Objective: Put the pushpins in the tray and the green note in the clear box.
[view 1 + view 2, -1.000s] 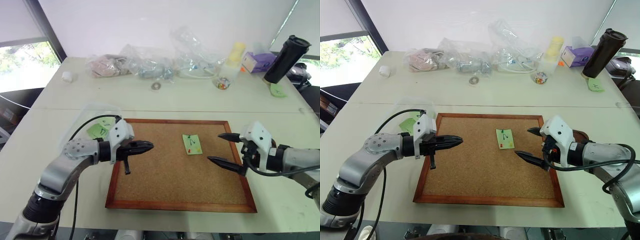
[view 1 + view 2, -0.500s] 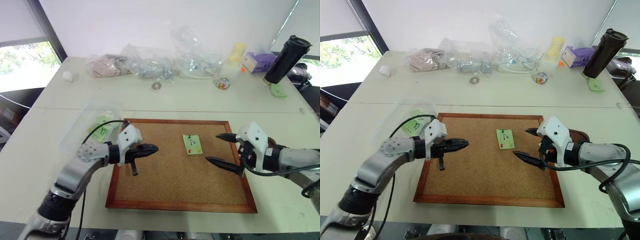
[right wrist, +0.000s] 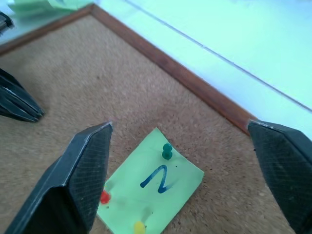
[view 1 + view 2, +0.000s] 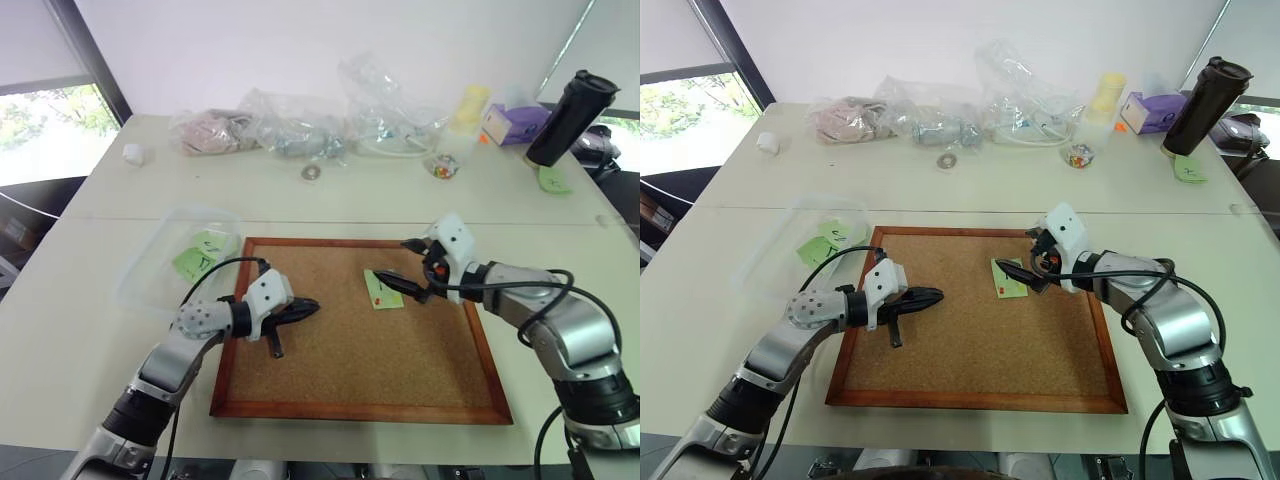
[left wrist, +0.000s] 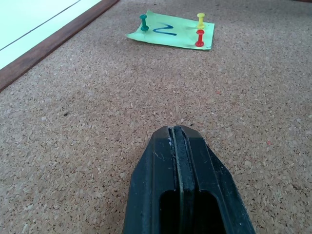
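While the light green rectangular paper note (image 3: 148, 195) lay pinned flat to the large wood-framed corkboard (image 4: 330, 370), the right hand (image 4: 1024, 255) hung directly over it with its two black fingers spread wide, one tip to each side of the paper. Three tiny plastic-headed pushpins held the note down: a green one (image 3: 167, 151) at the far end from this hand, near the board's back frame, and a red one (image 3: 104, 197) and a yellow one (image 3: 140, 226) side by side at the near end. A dark handwritten mark sat between them, along the note's long axis, which ran roughly from near to far across the board.

The left hand (image 4: 305, 307) rested low over the cork well apart from the note, fingers pressed together and holding nothing, pointing across the board towards the paper. The right hand was much the nearer.

The shallow transparent plastic box (image 4: 165, 260), already holding green notes, sat on the pale surface (image 4: 80, 300) behind the left hand, beyond the board's frame. The small dark brown tray could not be made out.
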Motion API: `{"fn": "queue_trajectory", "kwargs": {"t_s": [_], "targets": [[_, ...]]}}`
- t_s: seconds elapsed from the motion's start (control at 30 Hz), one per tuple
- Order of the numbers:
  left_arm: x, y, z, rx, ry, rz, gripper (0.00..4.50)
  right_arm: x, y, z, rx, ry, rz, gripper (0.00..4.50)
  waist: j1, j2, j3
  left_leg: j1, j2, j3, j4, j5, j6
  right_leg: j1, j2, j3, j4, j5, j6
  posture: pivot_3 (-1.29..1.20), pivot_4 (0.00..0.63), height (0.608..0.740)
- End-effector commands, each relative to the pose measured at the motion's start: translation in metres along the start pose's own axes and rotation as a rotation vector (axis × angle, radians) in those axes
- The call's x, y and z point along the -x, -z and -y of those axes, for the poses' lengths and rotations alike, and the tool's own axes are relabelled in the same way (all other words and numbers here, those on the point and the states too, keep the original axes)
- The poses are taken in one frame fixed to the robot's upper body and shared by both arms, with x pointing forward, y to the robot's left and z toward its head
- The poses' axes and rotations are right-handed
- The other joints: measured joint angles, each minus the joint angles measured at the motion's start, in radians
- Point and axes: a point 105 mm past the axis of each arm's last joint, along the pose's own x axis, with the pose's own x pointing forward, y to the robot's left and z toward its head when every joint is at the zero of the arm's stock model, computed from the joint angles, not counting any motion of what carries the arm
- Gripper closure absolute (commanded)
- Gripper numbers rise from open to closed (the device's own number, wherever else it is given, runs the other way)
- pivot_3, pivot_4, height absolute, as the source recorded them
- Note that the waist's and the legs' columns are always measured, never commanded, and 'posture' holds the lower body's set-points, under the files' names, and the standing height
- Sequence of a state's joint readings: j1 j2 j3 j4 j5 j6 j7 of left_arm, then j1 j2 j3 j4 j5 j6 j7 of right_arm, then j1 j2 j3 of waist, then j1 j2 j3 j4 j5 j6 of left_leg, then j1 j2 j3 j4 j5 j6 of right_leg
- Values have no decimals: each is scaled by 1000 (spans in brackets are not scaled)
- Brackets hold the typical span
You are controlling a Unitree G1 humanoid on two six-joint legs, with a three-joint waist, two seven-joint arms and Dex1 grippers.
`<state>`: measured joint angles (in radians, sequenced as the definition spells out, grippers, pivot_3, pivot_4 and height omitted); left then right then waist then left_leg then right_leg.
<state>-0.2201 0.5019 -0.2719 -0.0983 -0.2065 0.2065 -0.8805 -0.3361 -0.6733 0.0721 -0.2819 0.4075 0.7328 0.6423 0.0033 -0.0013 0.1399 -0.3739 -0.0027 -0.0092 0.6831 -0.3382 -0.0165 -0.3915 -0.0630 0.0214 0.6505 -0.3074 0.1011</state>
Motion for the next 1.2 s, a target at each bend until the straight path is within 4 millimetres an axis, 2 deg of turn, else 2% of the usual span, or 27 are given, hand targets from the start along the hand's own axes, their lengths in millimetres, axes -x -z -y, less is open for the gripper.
{"fn": "queue_trajectory", "kwargs": {"t_s": [0.03,0.13,0.33,0.43,0.67,0.87,1.03,1.2], "targets": [[5,17,-1,18,-25,-68,4500,-9,-1,-1,70,-7,7,23,-1,0,0,0,0,0,0,0,0,0,0,0,0,0,0,0,150,740],[6,16,0,18,-26,-68,4500,-14,9,1,84,4,-22,23,-4,0,0,0,0,0,0,0,0,0,0,0,0,0,0,0,150,740],[8,17,3,21,-29,-70,4500,-24,14,-3,78,-10,-21,23,-16,0,0,0,0,0,0,0,0,0,0,0,1,0,0,0,150,740],[8,19,3,24,-31,-71,4500,-28,17,-2,78,-9,-26,840,-16,1,0,0,0,0,0,0,0,0,0,0,1,0,0,0,150,740],[7,20,5,32,-34,-69,4500,-30,19,0,81,-2,-32,4365,-16,1,0,1,0,0,0,0,1,0,0,0,1,0,0,0,150,740],[8,21,6,34,-39,-70,4500,-27,15,-1,79,-16,-25,4444,-16,1,-1,1,0,-1,0,-1,2,0,0,0,1,0,0,0,150,740],[7,22,8,44,-28,-79,4500,-19,-8,10,74,28,49,4444,-16,1,-1,0,0,-1,0,-1,1,0,0,0,1,0,0,0,150,740],[6,23,11,54,-13,-88,4500,-3,-31,20,32,64,122,4444,-15,1,0,-1,0,-1,0,-1,1,-1,-1,0,1,0,0,0,150,740]]}}
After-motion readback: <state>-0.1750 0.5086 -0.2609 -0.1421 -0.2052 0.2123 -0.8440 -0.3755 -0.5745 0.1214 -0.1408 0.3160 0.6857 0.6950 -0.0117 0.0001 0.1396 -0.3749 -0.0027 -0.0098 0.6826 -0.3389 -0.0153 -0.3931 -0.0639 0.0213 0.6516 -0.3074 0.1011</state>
